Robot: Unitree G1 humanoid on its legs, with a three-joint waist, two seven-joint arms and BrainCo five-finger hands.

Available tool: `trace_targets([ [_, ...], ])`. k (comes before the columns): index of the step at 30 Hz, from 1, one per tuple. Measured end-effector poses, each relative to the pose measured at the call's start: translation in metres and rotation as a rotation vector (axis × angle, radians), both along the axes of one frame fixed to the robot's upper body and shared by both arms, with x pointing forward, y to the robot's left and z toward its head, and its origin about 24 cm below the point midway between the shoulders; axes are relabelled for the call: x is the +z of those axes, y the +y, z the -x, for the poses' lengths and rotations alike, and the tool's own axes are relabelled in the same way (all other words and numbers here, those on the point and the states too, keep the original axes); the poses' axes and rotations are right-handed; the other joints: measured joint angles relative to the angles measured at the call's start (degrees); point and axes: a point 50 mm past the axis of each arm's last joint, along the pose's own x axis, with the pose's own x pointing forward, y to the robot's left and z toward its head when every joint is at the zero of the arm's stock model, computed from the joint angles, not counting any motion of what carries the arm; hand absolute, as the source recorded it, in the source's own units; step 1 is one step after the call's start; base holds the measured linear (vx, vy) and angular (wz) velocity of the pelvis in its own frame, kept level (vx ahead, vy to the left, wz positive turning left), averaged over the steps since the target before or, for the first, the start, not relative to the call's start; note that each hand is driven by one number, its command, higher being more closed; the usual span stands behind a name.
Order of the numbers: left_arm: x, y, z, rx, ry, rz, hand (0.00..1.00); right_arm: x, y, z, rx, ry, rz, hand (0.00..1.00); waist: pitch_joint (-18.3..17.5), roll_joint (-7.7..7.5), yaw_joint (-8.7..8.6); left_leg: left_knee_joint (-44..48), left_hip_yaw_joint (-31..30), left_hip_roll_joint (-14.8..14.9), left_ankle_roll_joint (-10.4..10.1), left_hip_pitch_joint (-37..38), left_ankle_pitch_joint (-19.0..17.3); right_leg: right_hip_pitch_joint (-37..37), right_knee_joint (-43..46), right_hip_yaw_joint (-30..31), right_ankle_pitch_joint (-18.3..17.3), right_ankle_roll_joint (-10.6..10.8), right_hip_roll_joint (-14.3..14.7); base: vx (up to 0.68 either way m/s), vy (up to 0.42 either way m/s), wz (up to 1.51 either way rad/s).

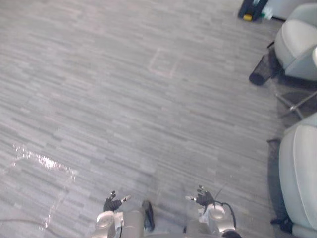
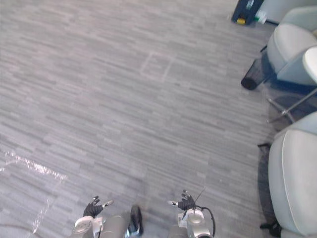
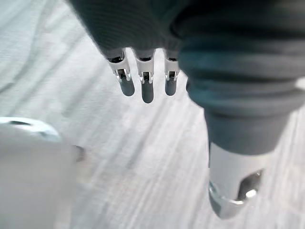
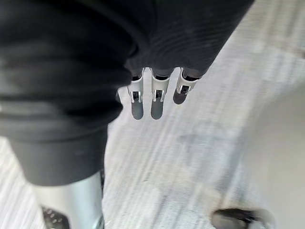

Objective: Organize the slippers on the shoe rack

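My left hand [image 1: 113, 203] hangs low at the bottom edge of the head views, fingers relaxed and spread, holding nothing. My right hand [image 1: 204, 198] is beside it at the same height, also open and empty. In the left wrist view the straight fingers [image 3: 147, 86] point down over bare grey carpet, and the right wrist view shows its fingers [image 4: 156, 102] the same way. Grey striped carpet [image 1: 129, 99] stretches ahead of me.
Pale upholstered chairs [image 1: 297, 42] stand along the right side, one close at the lower right [image 1: 299, 173]. A black mesh bin [image 1: 261, 72] lies beside a chair's metal leg [image 1: 296, 104]. A dark blue object [image 1: 252, 10] sits at the far right. Clear tape [image 1: 42, 161] marks the floor at left.
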Motion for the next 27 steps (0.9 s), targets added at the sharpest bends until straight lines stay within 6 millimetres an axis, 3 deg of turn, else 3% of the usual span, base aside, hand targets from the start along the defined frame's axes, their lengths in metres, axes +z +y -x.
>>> trace_targets([
  [1, 0.001, -0.001, -0.004, -0.003, -0.01, 0.002, 0.0, 0.001, -0.001, -0.001, 0.001, -0.003, 0.002, 0.0, 0.0, 0.06, -0.22, -0.9, -0.5, 0.2, 0.0, 1.0, 0.0, -1.7, -2.6, -0.4, -0.3, -0.4, 0.8, 0.6, -0.066, 0.48],
  [2, 0.004, -0.005, -0.013, -0.011, -0.031, 0.008, 0.0, 0.003, -0.005, -0.005, 0.002, -0.02, 0.014, 0.0, 0.5, 0.62, -0.88, -3.8, -2.2, 1.4, -0.1, 3.9, -0.2, -5.1, -15.4, -1.2, 0.5, -0.4, 3.4, 0.51, -0.086, 0.53],
  [3, 0.005, -0.005, -0.015, -0.014, -0.039, 0.007, 0.0, 0.003, -0.006, -0.005, 0.0, -0.024, 0.013, 0.0, 0.5, 0.66, -1.39, -4.8, -3.0, 1.7, -0.2, 4.9, -0.3, -5.7, -22.0, -1.1, 2.3, -0.1, 4.1, 0.52, -0.1, 0.66],
  [4, 0.006, -0.005, -0.017, -0.017, -0.043, 0.005, 0.0, 0.004, -0.006, -0.006, -0.001, -0.029, 0.013, 0.0, 0.5, 0.41, -2.0, -6.2, -3.7, 1.6, -0.4, 6.2, -0.3, -5.6, -30.7, -0.9, 5.4, 0.4, 4.3, 0.45, -0.12, 0.68],
  [5, 0.005, -0.006, -0.017, -0.034, -0.039, -0.001, 0.0, 0.003, -0.006, -0.005, -0.003, -0.025, 0.013, 0.0, 0.2, -0.4, -2.37, -8.4, -4.2, 1.2, -2.7, 9.3, -1.6, -5.4, -41.5, 0.0, 12.3, 0.3, 4.2, 0.59, -0.187, 0.67],
  [6, 0.005, -0.008, -0.016, -0.045, -0.034, -0.001, 0.0, 0.003, -0.006, -0.004, -0.004, -0.02, 0.014, 0.0, 0.0, -0.38, -2.5, -8.5, -5.4, 1.5, -4.3, 11.3, -2.7, -5.0, -40.8, 1.1, 18.2, -0.7, 4.4, 0.75, -0.26, 0.49],
  [7, 0.002, -0.012, -0.013, -0.047, -0.019, 0.009, 0.0, 0.003, -0.009, -0.005, -0.003, -0.019, 0.021, 0.0, -0.5, 0.59, -2.45, -7.5, -6.4, 3.2, -4.4, 12.7, -2.7, -4.9, -38.0, 1.7, 17.6, -3.6, 5.8, 0.64, -0.238, 0.27],
  [10, 0.001, -0.015, -0.012, -0.016, -0.02, 0.029, 0.0, 0.004, -0.008, -0.007, -0.012, -0.028, 0.014, 0.0, -0.5, 2.45, -2.29, 6.0, -8.3, 5.5, -5.6, 8.3, -2.0, -3.2, -33.6, -0.4, 12.4, -5.7, 6.4, 0.75, -0.259, 0.19],
  [11, 0.0, -0.018, -0.009, 0.023, -0.02, 0.051, 0.0, 0.005, -0.009, -0.005, -0.018, -0.032, 0.014, 0.0, -0.3, 3.51, -2.33, 21.7, -9.1, 7.9, -8.3, 3.2, 1.2, 1.0, -34.2, -1.2, 9.6, -6.5, 7.9, 0.58, -0.15, 0.11],
  [12, -0.001, -0.018, -0.003, 0.056, -0.016, 0.059, 0.0, 0.005, -0.006, -0.002, -0.013, -0.036, 0.01, 0.0, -0.2, 3.91, -1.89, 35.5, -9.6, 10.7, -9.9, -1.6, 7.8, 5.5, -35.3, -1.2, 7.5, -7.3, 9.1, 0.57, -0.132, 0.05],
  [14, -0.001, -0.018, 0.001, 0.063, -0.019, 0.058, 0.0, 0.005, 0.001, 0.001, -0.028, -0.037, -0.02, 0.0, -0.2, 3.73, -0.91, 50.3, -7.5, 14.6, -8.2, -7.7, 5.5, 11.9, -36.6, 0.3, 3.9, -8.4, 10.7, 0.54, -0.054, -0.25],
  [15, 0.0, -0.018, 0.0, 0.063, -0.025, 0.059, 0.0, 0.004, 0.006, 0.002, -0.034, -0.037, -0.037, 0.0, -0.5, 3.3, -0.1, 52.6, -6.0, 15.4, -7.9, -10.6, 4.0, 14.4, -37.7, 1.2, 2.7, -8.5, 10.6, 0.62, -0.008, -0.4],
  [17, 0.003, -0.014, -0.001, 0.064, -0.046, 0.049, 0.0, 0.002, 0.011, 0.006, -0.042, -0.021, -0.056, 0.0, -1.1, 1.86, 0.95, 50.1, -3.3, 15.5, -7.3, -15.9, 1.4, 18.6, -40.9, 3.0, 1.5, -7.9, 9.8, 0.48, 0.029, -0.35],
  [18, 0.005, -0.013, -0.005, 0.061, -0.066, 0.044, 0.0, 0.001, 0.012, 0.007, -0.051, -0.013, -0.063, 0.0, -1.1, 2.04, 1.1, 44.3, -2.1, 14.4, -6.3, -19.5, -0.6, 22.3, -43.3, 4.1, 1.6, -7.7, 8.9, 0.58, 0.116, -0.41],
  [19, 0.006, -0.012, -0.007, 0.052, -0.072, 0.04, 0.0, 0.001, 0.012, 0.005, -0.051, -0.01, -0.062, 0.0, -0.7, 1.19, 1.32, 34.3, -2.1, 11.6, -6.3, -21.7, -1.0, 24.5, -45.0, 5.0, 1.3, -7.3, 6.9, 0.7, 0.163, -0.5],
  [21, 0.007, -0.012, -0.009, 0.034, -0.075, 0.04, 0.0, 0.003, 0.008, -0.002, -0.055, -0.021, -0.053, 0.0, -0.5, 0.83, 1.57, 14.4, -3.9, 7.1, -7.2, -22.6, 3.7, 27.1, -46.8, 6.5, 0.6, -6.1, 3.9, 0.59, 0.236, -0.57],
  [22, 0.006, -0.014, -0.007, 0.015, -0.067, 0.041, 0.0, 0.0, 0.004, 0.002, -0.055, -0.002, -0.041, 0.0, -0.8, 1.36, 2.06, 6.6, -5.4, 5.7, -7.9, -22.0, 12.6, 28.3, -48.0, 8.1, 0.3, -5.5, 3.5, 0.74, 0.302, -0.58],
  [23, 0.005, -0.013, -0.008, -0.007, -0.051, 0.03, 0.0, 0.0, 0.005, 0.0, -0.04, 0.006, -0.036, 0.0, -1.3, 0.52, 2.44, 5.9, -4.2, 3.8, -5.7, -20.9, 13.1, 29.4, -48.6, 9.3, 1.4, -4.2, 1.2, 0.62, 0.248, -0.37],
  [24, 0.005, -0.013, -0.01, -0.011, -0.053, 0.03, 0.0, -0.001, 0.005, 0.0, -0.035, 0.008, -0.035, 0.0, -1.3, 0.4, 2.18, 6.1, -4.2, 3.5, -4.8, -20.7, 12.8, 29.3, -48.3, 9.3, 2.2, -3.7, 1.0, 0.6, 0.265, -0.05],
  [25, 0.005, -0.013, -0.013, -0.025, -0.051, 0.025, 0.0, -0.003, 0.007, 0.004, -0.026, 0.024, -0.031, 0.0, -1.6, -0.02, 1.83, 8.1, -3.8, 3.0, -2.4, -21.1, 11.0, 27.3, -44.1, 10.5, 4.4, -1.2, 0.3, 0.46, 0.224, 0.1],
  [26, 0.005, -0.01, -0.012, -0.031, -0.047, 0.016, 0.0, -0.004, 0.008, 0.006, -0.022, 0.029, -0.03, 0.0, -2.0, -0.65, 1.8, 9.3, -3.4, 2.4, -1.4, -20.7, 9.4, 25.5, -39.2, 11.6, 4.8, -0.5, -0.3, 0.69, 0.315, 0.07],
  [27, 0.003, -0.01, -0.009, -0.038, -0.033, 0.014, 0.0, -0.005, 0.007, 0.009, -0.026, 0.036, -0.028, 0.0, -2.2, -1.43, 1.56, 9.2, -2.9, 1.3, -0.8, -17.9, 6.4, 21.3, -27.2, 13.3, 6.8, 2.9, -0.9, 0.46, 0.194, 0.03],
])
